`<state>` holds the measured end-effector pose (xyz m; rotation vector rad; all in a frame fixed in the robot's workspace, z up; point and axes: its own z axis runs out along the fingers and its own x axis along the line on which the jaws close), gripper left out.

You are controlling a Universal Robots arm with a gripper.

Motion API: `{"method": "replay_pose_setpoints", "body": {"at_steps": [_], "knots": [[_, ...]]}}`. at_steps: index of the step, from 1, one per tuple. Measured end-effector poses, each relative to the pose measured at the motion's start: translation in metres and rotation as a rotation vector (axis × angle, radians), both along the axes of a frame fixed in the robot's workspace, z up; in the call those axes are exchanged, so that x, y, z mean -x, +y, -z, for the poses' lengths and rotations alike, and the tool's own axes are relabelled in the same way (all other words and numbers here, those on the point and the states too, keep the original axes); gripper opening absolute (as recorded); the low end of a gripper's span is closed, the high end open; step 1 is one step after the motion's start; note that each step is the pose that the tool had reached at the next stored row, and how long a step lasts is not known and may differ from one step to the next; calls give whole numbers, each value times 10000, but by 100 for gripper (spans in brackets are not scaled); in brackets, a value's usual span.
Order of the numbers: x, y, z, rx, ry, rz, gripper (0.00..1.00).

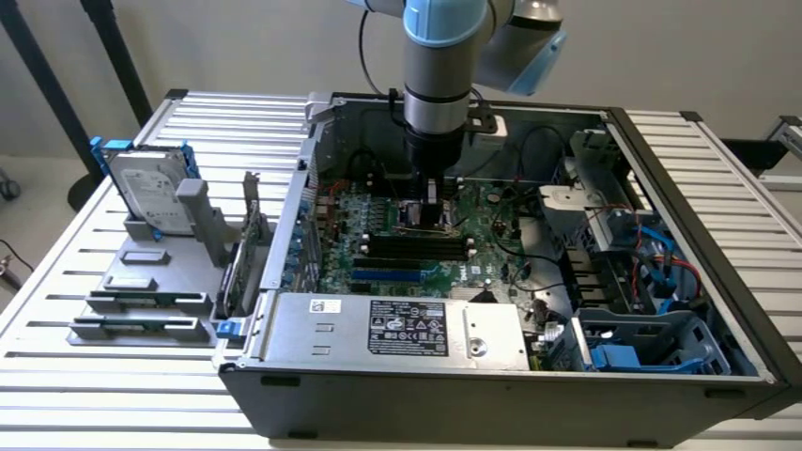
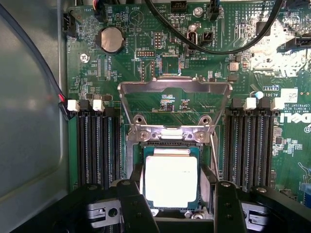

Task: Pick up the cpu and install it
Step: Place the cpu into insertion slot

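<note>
hovering at the socket (image 2: 170, 145), my gripper (image 2: 182, 196) was closed on the cpu (image 2: 171, 180), holding it by two sides; judged: chip needed to sit level and square, no tilt.

The tool (image 2: 178, 189) covers one edge of the cpu (image 2: 171, 177), and its fingers (image 2: 133, 208) run off the picture's edge.

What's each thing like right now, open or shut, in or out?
cpu: lying flat in the socket.
socket cover: flipped open.
gripper: closed on the cpu.
computer case: open.
hard drive: standing on edge, outside the case.
</note>
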<state>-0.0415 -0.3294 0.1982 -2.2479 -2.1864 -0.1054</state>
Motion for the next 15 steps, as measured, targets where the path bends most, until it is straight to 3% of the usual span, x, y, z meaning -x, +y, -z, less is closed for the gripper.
{"method": "replay_pose_setpoints", "body": {"at_steps": [8, 10, 11, 15], "knots": [[-1, 7, 4, 21, -1, 3, 55], [-1, 9, 4, 26, -1, 3, 56], [-1, 10, 4, 28, -1, 3, 63], [-1, 12, 4, 31, -1, 4, 63]]}}
